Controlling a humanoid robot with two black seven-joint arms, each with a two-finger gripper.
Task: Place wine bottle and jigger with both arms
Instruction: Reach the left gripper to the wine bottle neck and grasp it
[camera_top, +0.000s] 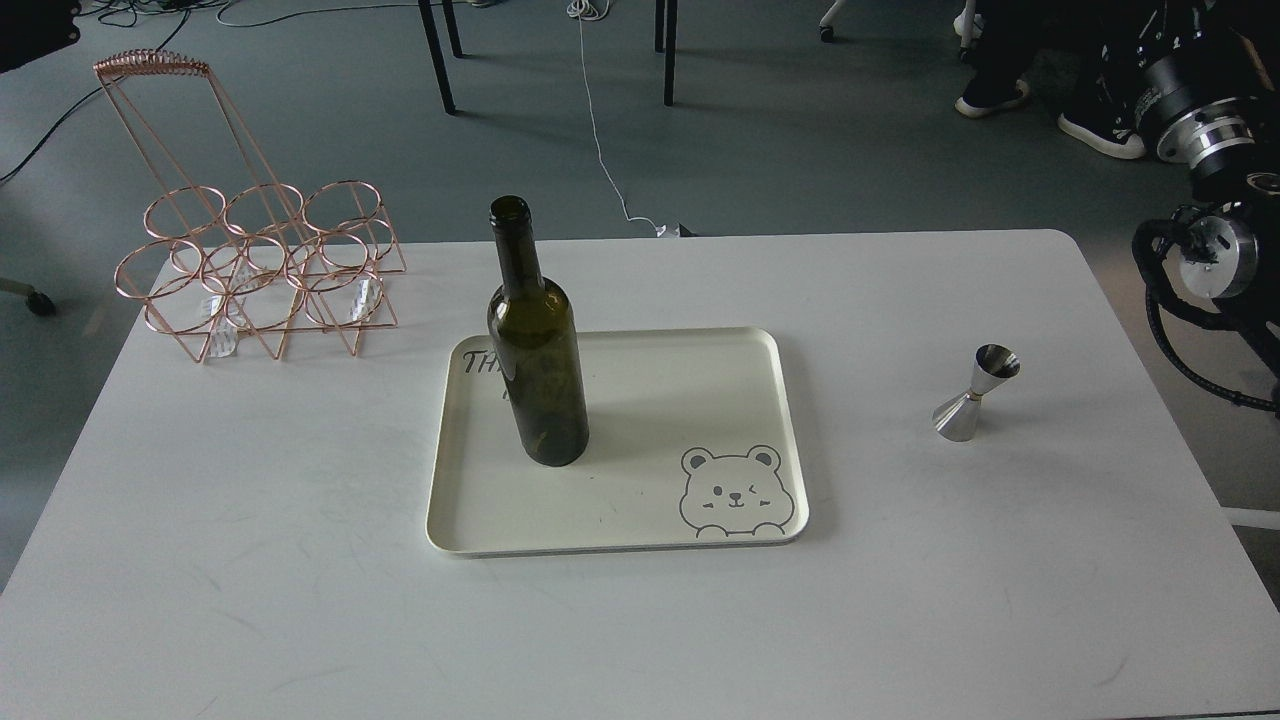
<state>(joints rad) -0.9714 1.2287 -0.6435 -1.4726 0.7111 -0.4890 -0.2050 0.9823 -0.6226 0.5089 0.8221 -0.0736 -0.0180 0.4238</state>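
Wine bottle dark glass, upright on tray, steel hourglass jigger

White table with cream tray, copper wire rack and upright jigger directly on it.

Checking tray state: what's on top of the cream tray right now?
Only the wine bottle, upright on the tray's left half. It covers part of the printed lettering; a bear drawing shows at the near right corner. The jigger stands off it, on the table.
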